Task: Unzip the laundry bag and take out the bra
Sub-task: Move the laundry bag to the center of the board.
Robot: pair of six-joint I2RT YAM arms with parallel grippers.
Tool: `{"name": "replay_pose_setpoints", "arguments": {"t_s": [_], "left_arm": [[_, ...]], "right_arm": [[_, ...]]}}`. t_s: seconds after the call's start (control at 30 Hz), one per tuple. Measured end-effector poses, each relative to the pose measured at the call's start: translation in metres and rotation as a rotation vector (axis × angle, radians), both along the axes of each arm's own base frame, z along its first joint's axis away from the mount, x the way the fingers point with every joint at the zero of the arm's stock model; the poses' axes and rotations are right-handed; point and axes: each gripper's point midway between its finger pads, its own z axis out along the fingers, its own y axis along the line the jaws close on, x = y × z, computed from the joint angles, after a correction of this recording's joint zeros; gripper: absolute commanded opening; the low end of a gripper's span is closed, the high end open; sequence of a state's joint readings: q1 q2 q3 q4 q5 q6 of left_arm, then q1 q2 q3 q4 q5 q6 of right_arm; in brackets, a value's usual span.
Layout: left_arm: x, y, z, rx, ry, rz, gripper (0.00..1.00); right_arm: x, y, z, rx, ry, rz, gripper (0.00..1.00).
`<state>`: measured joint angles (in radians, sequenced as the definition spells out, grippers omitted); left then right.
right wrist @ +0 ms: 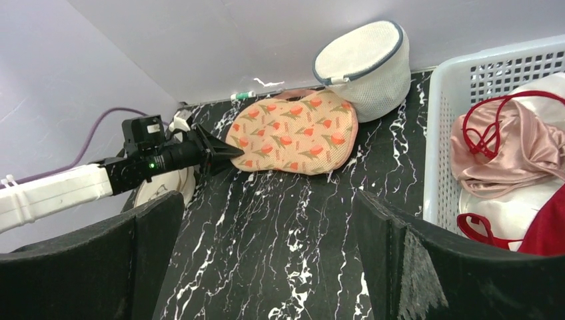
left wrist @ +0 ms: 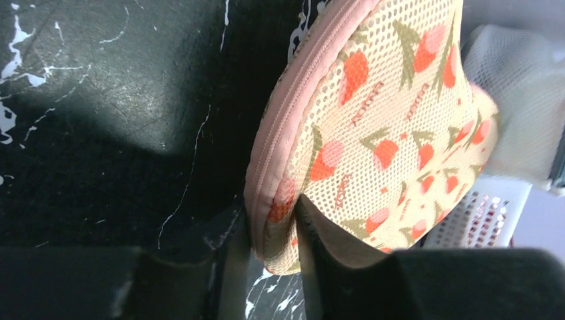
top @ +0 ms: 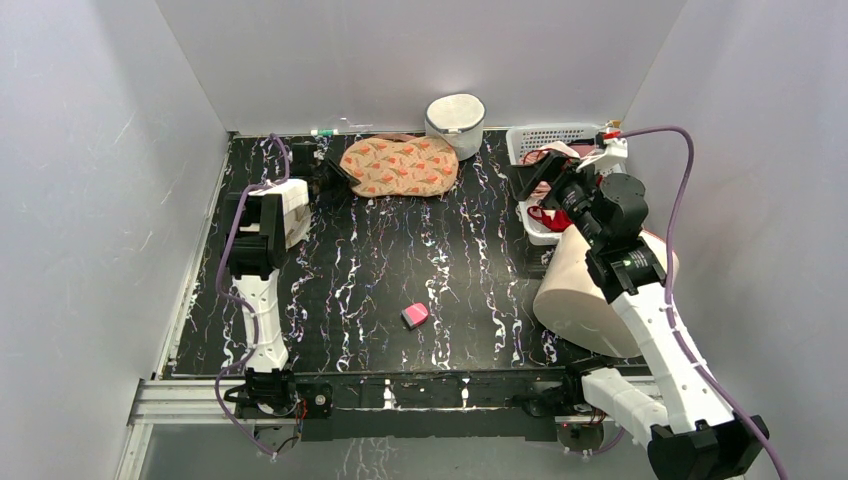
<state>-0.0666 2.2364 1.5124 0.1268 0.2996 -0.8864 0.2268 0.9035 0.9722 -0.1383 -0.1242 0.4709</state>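
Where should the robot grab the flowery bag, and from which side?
By its left end, on the zip seam, coming in low from the left. The bag lies flat, so only its thin rim can be pinched. The left gripper grips that end.

The bag [left wrist: 400, 120] is matt printed mesh cloth. The table [left wrist: 100, 133] looks smooth and glossy, like marble. The basket [right wrist: 460, 87] is white plastic; the pink garment [right wrist: 520, 147] is shiny satin.

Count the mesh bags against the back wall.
2. The printed laundry bag lies at back centre; the white cylindrical mesh bag sits just right of it. The basket may hide more.
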Motion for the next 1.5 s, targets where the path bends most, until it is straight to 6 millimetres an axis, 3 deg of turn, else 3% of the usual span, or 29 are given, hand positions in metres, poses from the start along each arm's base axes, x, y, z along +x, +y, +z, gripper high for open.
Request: {"name": "replay_pose_setpoints", "arguments": {"t_s": [0.07,0.27,0.5,0.67,0.8,0.83,0.93,1.0,1.17,1.3,1.4,1.5], "left_arm": [[-0.002,-0.002,-0.001,-0.004,0.002,-0.013,0.00],[-0.017,-0.002,0.005,-0.032,-0.001,-0.045,0.00],[-0.085,0.009,0.030,-0.063,0.035,-0.066,0.00],[-0.143,0.017,0.055,-0.034,0.021,-0.090,0.00],[-0.192,0.023,0.054,0.013,0.044,-0.109,0.15],[-0.203,0.026,0.051,0.029,0.061,-0.110,0.24],[-0.229,0.040,0.042,0.086,0.112,-0.096,0.62],[-0.240,0.049,0.042,0.130,0.121,-0.081,0.79],[-0.249,0.065,0.075,0.205,0.027,-0.030,0.89],[-0.247,0.062,0.102,0.223,-0.088,-0.057,0.93],[-0.243,0.041,0.110,0.242,-0.156,-0.168,0.92],[-0.247,-0.004,0.115,0.299,-0.225,-0.364,0.88]], "right_arm": [[0.003,0.003,-0.006,-0.003,0.018,0.013,0.98],[0.019,0.021,-0.045,-0.020,0.139,0.094,0.98],[0.023,0.051,-0.097,-0.030,0.303,0.243,0.98],[0.013,0.088,-0.124,-0.053,0.384,0.354,0.98],[0.002,0.126,-0.145,-0.087,0.442,0.451,0.98],[-0.001,0.135,-0.151,-0.097,0.457,0.473,0.98],[-0.011,0.156,-0.166,-0.122,0.494,0.526,0.98],[-0.016,0.164,-0.173,-0.134,0.512,0.543,0.98],[-0.011,0.161,-0.172,-0.166,0.509,0.512,0.98],[-0.003,0.152,-0.169,-0.195,0.486,0.451,0.98],[-0.001,0.142,-0.156,-0.203,0.439,0.403,0.98],[-0.004,0.132,-0.138,-0.195,0.377,0.362,0.98]]}}
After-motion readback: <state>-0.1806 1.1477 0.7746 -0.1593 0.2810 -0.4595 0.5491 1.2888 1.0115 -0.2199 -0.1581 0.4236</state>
